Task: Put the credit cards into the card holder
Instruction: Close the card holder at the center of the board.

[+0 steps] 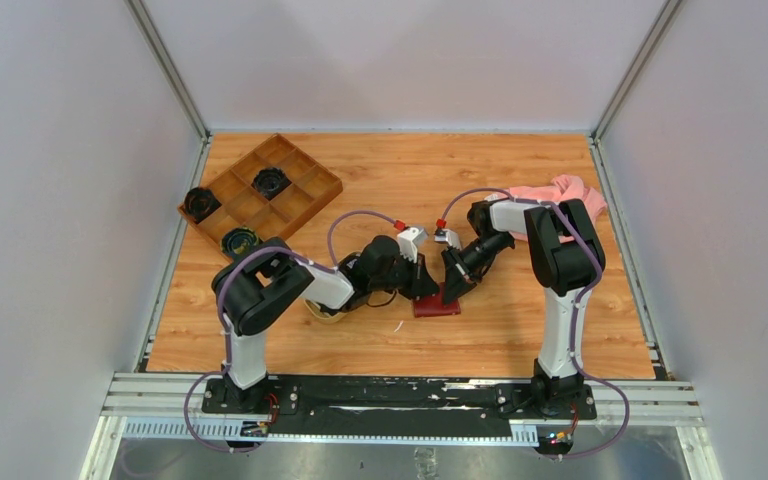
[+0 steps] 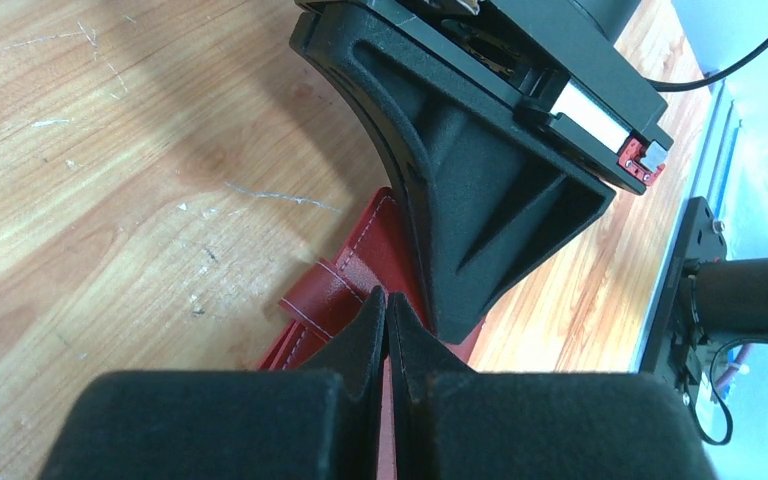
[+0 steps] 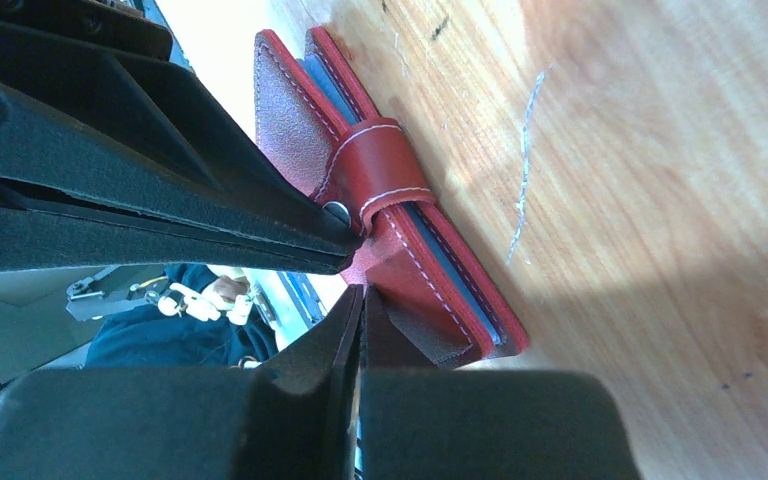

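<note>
The dark red card holder (image 1: 438,305) lies folded on the wooden table, its strap (image 3: 385,170) wrapped over the edge and a grey-blue layer showing between the covers. My left gripper (image 2: 388,297) is shut, its tips down on the holder (image 2: 335,290) beside the strap. From the other side, my right gripper (image 3: 362,292) is shut too, tips against the holder's (image 3: 410,250) top cover. In the top view the left gripper (image 1: 428,283) and right gripper (image 1: 451,290) meet over the holder. No credit cards show in any view.
A brown compartmented wooden box (image 1: 260,190) holding black round parts sits at the back left. A pink cloth (image 1: 560,190) lies at the back right. The oval tan tray (image 1: 325,312) peeks out under my left arm. A small white scrap (image 1: 397,326) lies near the holder.
</note>
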